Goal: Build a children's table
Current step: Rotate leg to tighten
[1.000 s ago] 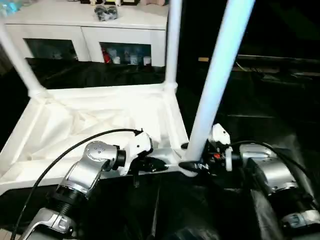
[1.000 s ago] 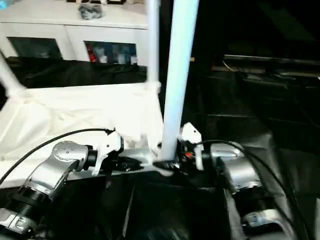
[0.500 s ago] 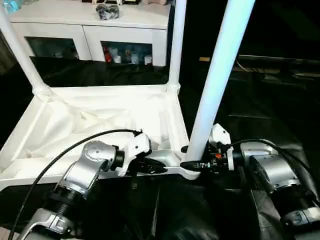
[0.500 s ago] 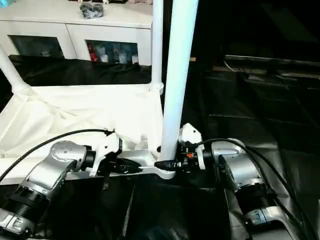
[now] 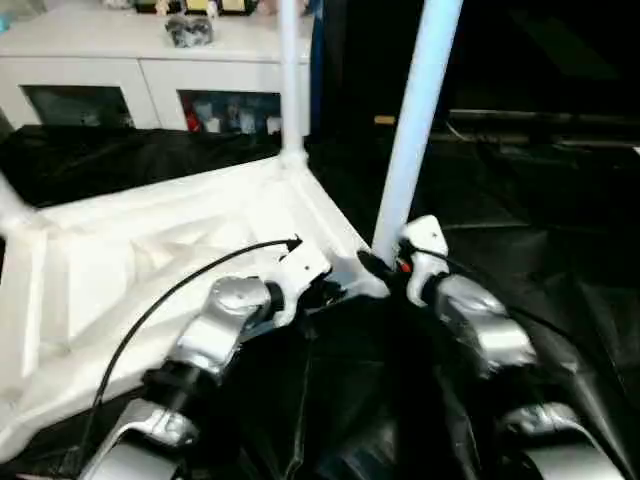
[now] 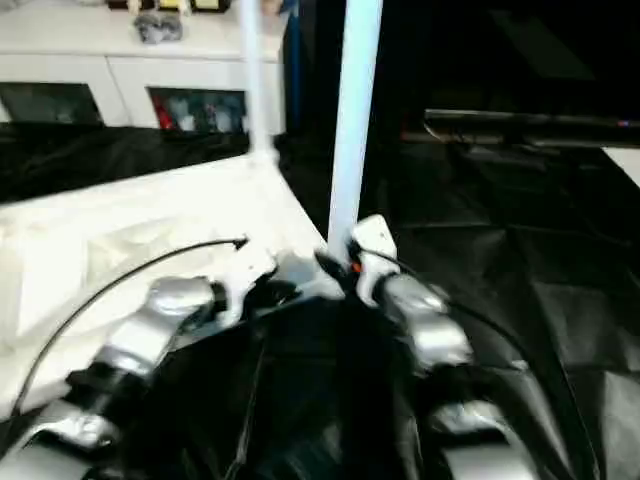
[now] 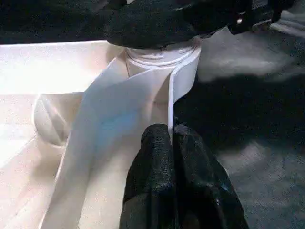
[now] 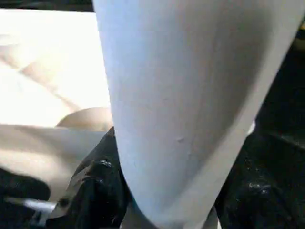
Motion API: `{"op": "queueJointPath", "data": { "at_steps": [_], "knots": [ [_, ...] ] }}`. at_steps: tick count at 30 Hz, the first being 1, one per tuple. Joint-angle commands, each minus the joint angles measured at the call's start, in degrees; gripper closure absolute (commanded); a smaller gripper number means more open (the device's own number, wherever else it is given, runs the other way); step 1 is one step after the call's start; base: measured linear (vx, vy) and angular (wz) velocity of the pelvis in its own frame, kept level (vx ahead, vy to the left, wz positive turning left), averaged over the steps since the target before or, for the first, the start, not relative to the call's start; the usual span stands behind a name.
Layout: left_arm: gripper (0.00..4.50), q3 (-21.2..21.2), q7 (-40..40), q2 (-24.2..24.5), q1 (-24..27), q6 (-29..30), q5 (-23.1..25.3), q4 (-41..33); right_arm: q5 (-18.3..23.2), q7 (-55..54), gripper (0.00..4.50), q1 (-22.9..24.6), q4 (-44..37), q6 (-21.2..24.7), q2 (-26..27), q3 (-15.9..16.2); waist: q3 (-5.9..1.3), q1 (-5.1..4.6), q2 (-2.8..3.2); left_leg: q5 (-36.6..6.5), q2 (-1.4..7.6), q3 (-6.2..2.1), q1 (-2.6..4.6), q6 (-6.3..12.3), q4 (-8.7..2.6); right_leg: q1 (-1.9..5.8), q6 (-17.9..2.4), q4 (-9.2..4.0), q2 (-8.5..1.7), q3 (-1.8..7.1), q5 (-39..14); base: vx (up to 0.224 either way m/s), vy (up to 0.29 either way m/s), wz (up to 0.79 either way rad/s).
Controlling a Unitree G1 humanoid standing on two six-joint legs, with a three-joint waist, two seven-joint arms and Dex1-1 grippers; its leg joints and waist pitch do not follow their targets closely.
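I am looking down at the children's table (image 5: 150,250), which is lying upside down on the black cover (image 5: 560,300) with its ribbed underside facing up and legs sticking upward from its corners. My left gripper (image 7: 171,143) is pinching the thin rim of the tabletop, its two black fingers (image 7: 155,157) pressed together on the white edge just short of the near corner socket (image 7: 162,59). My right gripper (image 5: 378,268) is sitting on the far side of that same socket, clamped around the base of the near leg (image 5: 415,120); in its wrist view a black finger (image 8: 97,186) is hugging the fat white tube. That leg is standing nearly upright, leaning slightly. Beyond both grippers, another leg (image 5: 290,80) is rising from the far corner, and past it the white cabinet (image 5: 150,70) is standing against the back.
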Motion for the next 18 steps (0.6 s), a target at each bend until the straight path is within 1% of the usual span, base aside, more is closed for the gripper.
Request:
{"op": "queueJointPath", "data": {
  "at_steps": [1, 2, 4, 6, 7, 8, 9, 10, 12, 13, 14, 15, 16, 18],
  "knots": [
    [4.5, -0.6, 2.3, -4.0, -2.9, -2.4, -1.6, -0.6, 1.1, 3.8, 1.97, 0.7, 4.0, 1.5, 6.1, 3.9, -2.94, 0.22, -0.3, -15.8, 3.16, -1.73, 0.41, 1.36, -4.28, 2.19, -8.9, -5.91, -5.54, 3.14, -22.4, 0.0, 0.0, 0.0],
    [4.5, -0.9, 2.2, -3.9, -2.9, -2.8, -1.3, -0.5, 1.7, 4.3, 1.83, 0.6, 4.0, 1.5, 6.5, 3.5, -2.9, 0.2, -0.33, -15.6, 3.14, -1.74, 0.28, 1.6, -4.31, 2.24, -8.9, -5.87, -5.48, 3.13, -22.1, 0.0, 0.0, 0.0],
    [4.5, -1.5, 0.6, -2.8, -2.5, -3.8, -0.9, -0.8, 3.2, 6.3, 1.81, 0.7, 3.2, 2.4, 6.8, 2.9, -2.99, 0.19, -0.29, -15.3, 3.22, -1.71, 0.3, 2.1, -4.35, 2.3, -9.1, -5.76, -5.43, 3.16, -20.8, 0.0, 0.0, 0.0],
    [4.5, -1.4, -0.4, -2.1, -2.1, -3.8, -1.1, -1.2, 3.9, 8.0, 1.74, 1.1, 2.2, 3.1, 6.5, 3.1, -3.02, 0.19, -0.2, -14.7, 3.33, -1.69, 0.23, 2.29, -4.39, 2.34, -9.8, -5.52, -5.38, 3.13, -18.9, 0.0, 0.0, 0.0],
    [4.5, -1.5, -1.1, -1.6, -1.9, -3.8, -1.2, -1.4, 3.3, 8.7, 1.62, 1.4, 1.8, 2.8, 5.9, 3.8, -3.0, 0.19, -0.22, -14.7, 3.32, -1.67, 0.22, 2.29, -4.39, 2.32, -9.9, -5.51, -5.39, 3.12, -18.9, 0.0, 0.0, 0.0],
    [4.5, -1.5, -3.2, -0.4, -1.3, -4.1, -1.8, -2.1, 1.8, 10.7, 1.48, 2.1, 1.3, 1.6, 4.3, 5.6, -3.02, 0.15, -0.23, -14.5, 3.31, -1.67, 0.13, 2.28, -4.39, 2.41, -10.0, -5.44, -5.43, 3.13, -18.7, 0.0, 0.0, 0.0],
    [4.5, -1.5, -3.2, -0.4, -1.3, -4.1, -1.8, -2.1, 1.8, 10.7, 1.4, 2.1, 1.3, 1.6, 4.3, 5.6, -3.06, 0.29, -0.23, -14.6, 3.3, -1.67, 0.17, 2.33, -4.35, 2.43, -10.0, -5.45, -5.47, 3.09, -18.7, 0.0, 0.0, 0.0],
    [4.5, -1.4, -5.4, 0.7, -0.7, -4.4, -2.5, -2.9, 1.0, 12.6, 1.35, 2.5, 1.1, 0.3, 2.7, 6.3, -3.03, 0.27, -0.17, -14.2, 3.3, -1.65, 0.09, 2.45, -4.35, 2.47, -10.2, -5.4, -5.52, 3.12, -18.5, 0.0, 0.0, 0.0],
    [4.5, -1.2, -8.4, 2.2, -0.1, -5.0, -3.6, -3.8, 1.4, 17.8, 1.35, 3.1, 0.2, -0.7, 0.6, 6.6, -3.07, 0.3, -0.22, -14.2, 3.36, -1.65, 0.01, 2.9, -4.3, 2.58, -10.2, -5.39, -5.55, 3.12, -18.4, 0.0, 0.0, 0.0],
    [4.5, -1.1, -8.9, 2.4, 0.0, -5.1, -3.8, -4.0, 1.6, 18.7, 1.35, 3.2, -0.1, -0.8, 0.3, 6.7, -3.07, 0.3, -0.2, -14.0, 3.41, -1.61, 0.04, 3.0, -4.29, 2.53, -10.3, -5.37, -5.56, 3.16, -18.1, 0.0, 0.0, 0.0],
    [4.5, -1.4, -11.7, 3.7, 0.6, -5.6, -4.5, -5.0, 2.8, 22.6, 1.35, 3.9, -1.6, -0.9, -1.2, 6.9, -3.1, 0.32, -0.15, -13.6, 3.39, -1.53, 0.1, 3.21, -4.23, 2.51, -10.6, -5.35, -5.48, 3.21, -17.4, 0.0, 0.0, 0.0],
    [4.5, -1.5, -12.7, 4.3, 0.8, -6.0, -4.6, -5.3, 3.2, 24.3, 1.35, 4.1, -2.3, -0.8, -2.0, 7.1, -3.13, 0.56, -0.11, -13.2, 3.53, -1.56, 0.19, 3.57, -4.21, 2.57, -11.0, -5.24, -5.56, 3.24, -16.4, 0.0, 0.0, 0.0],
    [4.5, -1.6, -13.2, 4.7, 0.9, -6.3, -4.6, -5.4, 3.5, 25.2, 1.35, 4.3, -2.7, -0.7, -2.4, 7.2, -3.15, 0.59, -0.02, -12.8, 3.65, -1.5, 0.25, 3.66, -4.26, 2.42, -11.5, -5.01, -5.33, 3.23, -14.9, 0.0, 0.0, 0.0],
    [4.5, -1.4, -14.6, 5.5, 1.2, -6.9, -5.0, -5.6, 4.2, 28.4, 1.35, 4.9, -4.0, -0.7, -3.9, 7.7, -3.21, 0.61, 0.03, -12.4, 3.65, -1.49, 0.15, 3.85, -4.24, 2.61, -12.3, -4.8, -5.25, 3.11, -13.0, 0.0, 0.0, 0.0]
  ]
}}
